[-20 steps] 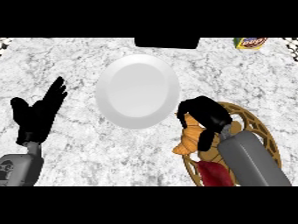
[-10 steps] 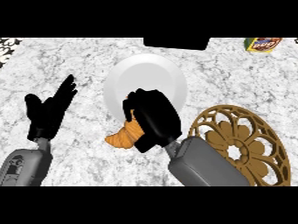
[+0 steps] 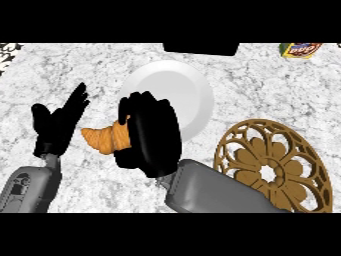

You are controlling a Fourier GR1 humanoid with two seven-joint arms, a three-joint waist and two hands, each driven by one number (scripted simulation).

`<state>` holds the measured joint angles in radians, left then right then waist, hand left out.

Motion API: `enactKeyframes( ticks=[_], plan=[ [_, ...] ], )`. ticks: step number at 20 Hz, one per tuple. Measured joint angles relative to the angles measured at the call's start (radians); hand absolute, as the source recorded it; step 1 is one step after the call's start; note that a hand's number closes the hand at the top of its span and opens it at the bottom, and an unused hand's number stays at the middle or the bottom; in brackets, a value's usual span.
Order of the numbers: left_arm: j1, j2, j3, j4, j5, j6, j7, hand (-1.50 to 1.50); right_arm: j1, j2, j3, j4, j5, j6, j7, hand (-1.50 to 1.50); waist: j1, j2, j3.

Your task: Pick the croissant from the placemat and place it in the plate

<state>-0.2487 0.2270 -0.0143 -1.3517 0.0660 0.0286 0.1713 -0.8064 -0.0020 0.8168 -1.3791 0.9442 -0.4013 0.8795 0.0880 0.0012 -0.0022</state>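
Marble desk (image 3: 276, 80) fills frame. Right hand (image 3: 154, 135) at ctr is curled round croissant (image 3: 103, 139), tip poking out left, just beside white plate (image 3: 180, 85) lower-left rim. Brown placemat (image 3: 272, 170) lower right. Left hand (image 3: 55, 125) rests released, fingers up, at left

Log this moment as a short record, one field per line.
croissant: held in right hand, left of the plate, not on it
left hand: open, fingers up, at view's left
placemat: no croissant on it, right of the right forearm
plate: nothing on its visible part
packet: top right of view
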Motion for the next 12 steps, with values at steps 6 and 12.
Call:
enactKeyframes(
  ticks=[6,12],
  plan=[
    [0.004,-0.007,0.007,0.005,-0.011,0.014,-0.018,0.0,-0.14,-0.001,0.016,0.162,-0.078,-0.127,0.099,1.5,-0.019,0.005,0.001],
    [0.019,-0.007,0.021,0.005,-0.013,0.014,-0.026,0.0,-0.216,-0.001,0.011,0.364,-0.181,-0.227,0.049,1.5,-0.036,0.007,0.001]
  ],
)
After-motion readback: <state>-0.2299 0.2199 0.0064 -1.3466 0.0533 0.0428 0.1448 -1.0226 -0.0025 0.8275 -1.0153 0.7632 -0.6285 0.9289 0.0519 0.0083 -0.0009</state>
